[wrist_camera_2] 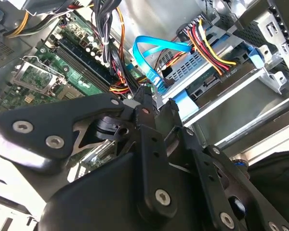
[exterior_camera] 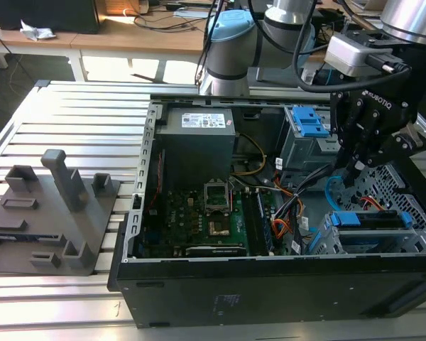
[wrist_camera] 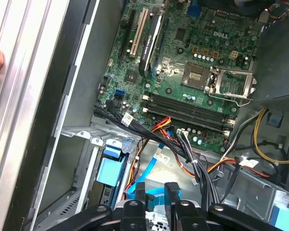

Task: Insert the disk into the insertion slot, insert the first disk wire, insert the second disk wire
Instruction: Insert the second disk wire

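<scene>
While the claw (exterior_camera: 351, 176) hangs low inside the open computer case (exterior_camera: 270, 291) on the ribbed counter (exterior_camera: 71, 114), it sits just above the insertion slot (exterior_camera: 412, 241). In the second wrist view its 2 fingers (wrist_camera_2: 144, 113) are part open near the dark plug end of the second disk wire (wrist_camera_2: 149, 48), whose light blue loop curves up beside them. The disk (exterior_camera: 366, 219) lies in the slot, with its blue carrier showing. The first disk wire (wrist_camera_2: 209, 48) runs to the disk's end, where its plug rests. A green motherboard (wrist_camera: 183, 62) lies across the case floor.
</scene>
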Controlling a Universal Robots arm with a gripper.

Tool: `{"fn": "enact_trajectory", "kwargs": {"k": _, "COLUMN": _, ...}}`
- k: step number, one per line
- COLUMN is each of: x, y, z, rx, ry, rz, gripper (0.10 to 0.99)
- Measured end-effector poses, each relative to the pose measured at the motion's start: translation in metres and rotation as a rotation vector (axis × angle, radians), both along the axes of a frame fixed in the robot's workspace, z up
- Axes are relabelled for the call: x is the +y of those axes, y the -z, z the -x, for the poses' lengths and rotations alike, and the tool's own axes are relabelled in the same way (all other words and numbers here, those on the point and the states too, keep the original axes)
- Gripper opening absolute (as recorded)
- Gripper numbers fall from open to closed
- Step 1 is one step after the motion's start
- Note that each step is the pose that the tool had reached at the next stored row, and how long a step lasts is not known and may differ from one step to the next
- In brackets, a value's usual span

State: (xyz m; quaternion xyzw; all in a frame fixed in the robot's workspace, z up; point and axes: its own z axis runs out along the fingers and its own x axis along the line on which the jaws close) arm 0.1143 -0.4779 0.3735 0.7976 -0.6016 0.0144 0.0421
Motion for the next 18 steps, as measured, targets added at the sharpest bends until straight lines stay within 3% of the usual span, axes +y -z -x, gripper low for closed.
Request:
{"fn": "enact_trajectory", "kwargs": {"k": 4, "x": 0.0035, "y": 0.0038, "z": -0.0100, "rx": 0.0024, "ry": -0.006, "rz": 0.000, "gripper": 0.302}}
{"fn": "enact_trajectory", "kwargs": {"k": 9, "x": 0.0038, "y": 0.0212, "z": -0.0114, "rx": 0.0049, "ry": -0.007, "rz": 0.004, "gripper": 0.302}}
{"fn": "enact_trajectory", "kwargs": {"k": 13, "x": 0.0037, "y": 0.0217, "z": -0.0115, "rx": 0.0049, "ry": -0.007, "rz": 0.007, "gripper": 0.302}}
{"fn": "enact_trajectory", "kwargs": {"k": 14, "x": 0.0037, "y": 0.0217, "z": -0.0115, "rx": 0.0050, "ry": -0.007, "rz": 0.007, "gripper": 0.290}}
{"fn": "enact_trajectory", "kwargs": {"k": 15, "x": 0.0037, "y": 0.0217, "z": -0.0115, "rx": 0.0049, "ry": -0.007, "rz": 0.008, "gripper": 0.224}}
{"fn": "enact_trajectory", "kwargs": {"k": 18, "x": 0.0037, "y": 0.0217, "z": -0.0115, "rx": 0.0049, "ry": -0.007, "rz": 0.009, "gripper": 0.208}}
